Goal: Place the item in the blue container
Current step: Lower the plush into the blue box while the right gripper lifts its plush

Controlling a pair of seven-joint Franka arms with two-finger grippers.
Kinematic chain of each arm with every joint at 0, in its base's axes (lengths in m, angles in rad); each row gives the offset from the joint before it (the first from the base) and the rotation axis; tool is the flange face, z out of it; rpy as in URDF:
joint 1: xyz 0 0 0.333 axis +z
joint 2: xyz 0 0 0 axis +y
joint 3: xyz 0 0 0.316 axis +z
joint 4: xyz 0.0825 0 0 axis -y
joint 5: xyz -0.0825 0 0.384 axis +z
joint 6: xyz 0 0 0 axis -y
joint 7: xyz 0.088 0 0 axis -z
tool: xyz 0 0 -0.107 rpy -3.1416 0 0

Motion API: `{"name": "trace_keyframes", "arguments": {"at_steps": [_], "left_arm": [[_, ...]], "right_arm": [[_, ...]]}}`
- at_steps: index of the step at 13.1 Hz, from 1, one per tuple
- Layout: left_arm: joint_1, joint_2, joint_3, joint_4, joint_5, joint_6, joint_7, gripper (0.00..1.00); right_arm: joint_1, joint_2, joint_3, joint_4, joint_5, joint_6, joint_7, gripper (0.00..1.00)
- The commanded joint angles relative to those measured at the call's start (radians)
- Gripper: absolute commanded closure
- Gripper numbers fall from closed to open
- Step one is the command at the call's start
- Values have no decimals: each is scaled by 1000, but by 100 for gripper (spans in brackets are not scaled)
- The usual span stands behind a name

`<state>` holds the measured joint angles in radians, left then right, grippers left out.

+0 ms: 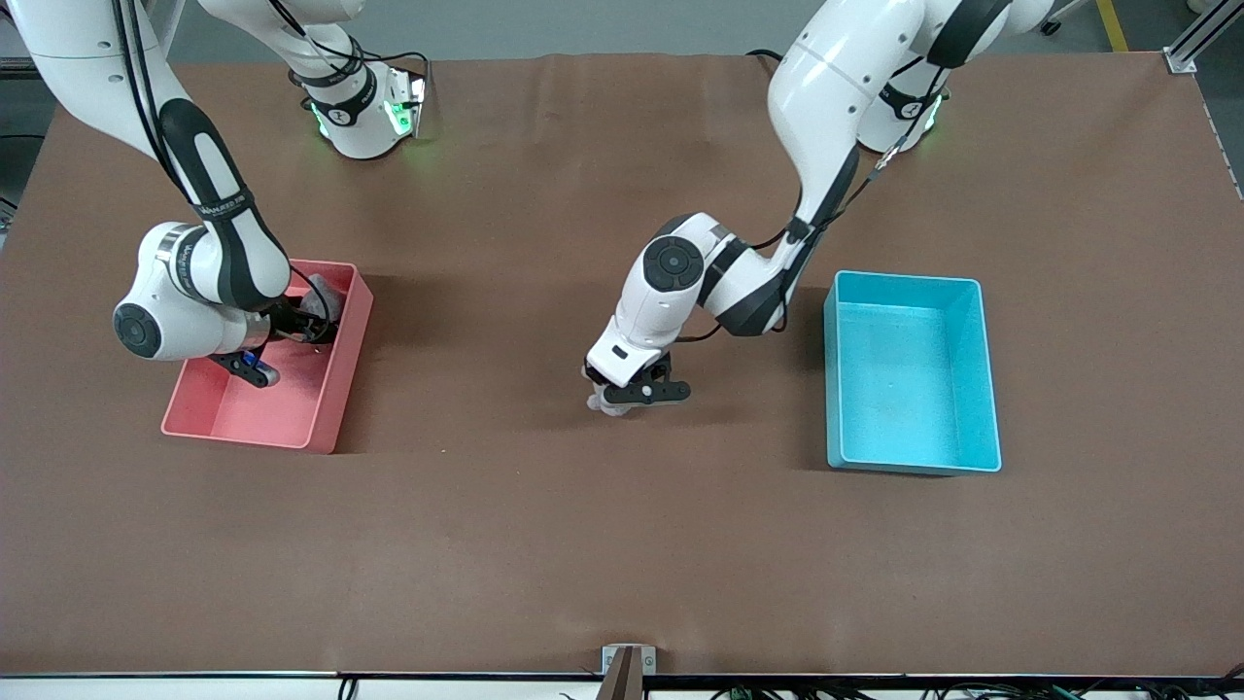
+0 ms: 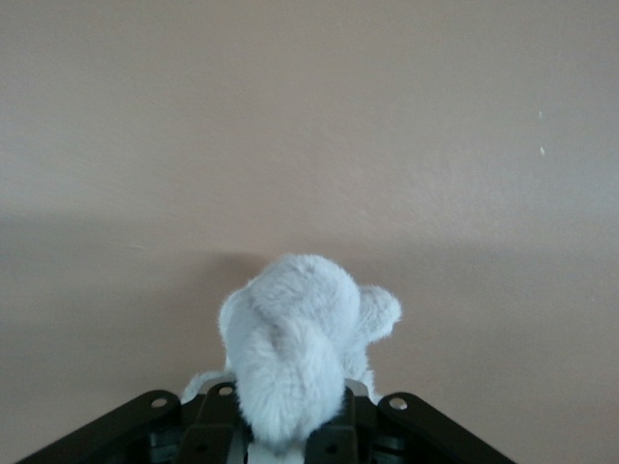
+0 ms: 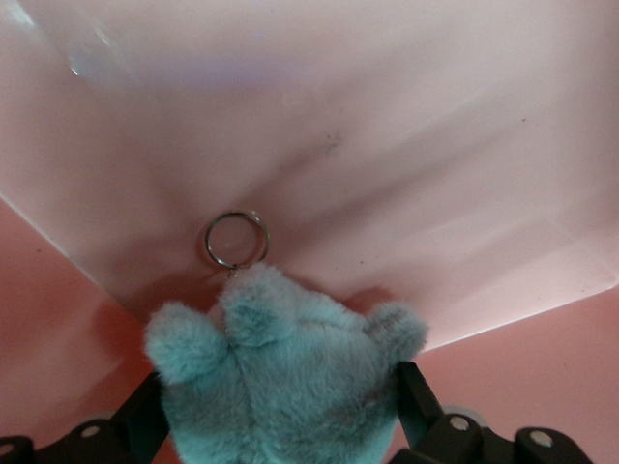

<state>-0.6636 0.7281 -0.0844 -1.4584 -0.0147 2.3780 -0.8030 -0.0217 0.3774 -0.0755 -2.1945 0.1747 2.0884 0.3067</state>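
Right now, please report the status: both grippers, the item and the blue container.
Left gripper shut on white plush toy, low over the table beside blue container. Right gripper in pink bin, open around teal plush toy. Path clear.

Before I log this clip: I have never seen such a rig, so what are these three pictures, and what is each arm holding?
Two robot arms stand at a brown table. One picture looks down from a high camera facing them; the other two come from cameras on each wrist. The left tool is low over the table between the bins, shut on a pale grey plush toy. The right tool is inside the pink bin, open around a teal plush toy with a metal ring. The blue container shows nothing inside.
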Motion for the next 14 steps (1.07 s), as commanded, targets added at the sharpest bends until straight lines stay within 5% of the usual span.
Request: {"name": "trace_keyframes", "arguments": {"at_steps": [1,3,6,10,14], "left_arm": [[82,-220,-3,-53,22,-271,155,77],[139,-348,-9,-115,18,-402,251,77],[212,-545,-8,-322,21,-411,310,78],[424,-593,-6,-428,22,-410,655,77],[504,-562,-5,-451,116,-405,670,77]], "right_arm": [[-14,9,10,6,3,-10,-8,2],[-14,9,10,6,3,-10,-8,17],[-12,9,10,7,3,-11,-8,54],[-12,9,10,9,3,-11,-8,92],[-14,8,10,30,2,-21,-30,99]]}}
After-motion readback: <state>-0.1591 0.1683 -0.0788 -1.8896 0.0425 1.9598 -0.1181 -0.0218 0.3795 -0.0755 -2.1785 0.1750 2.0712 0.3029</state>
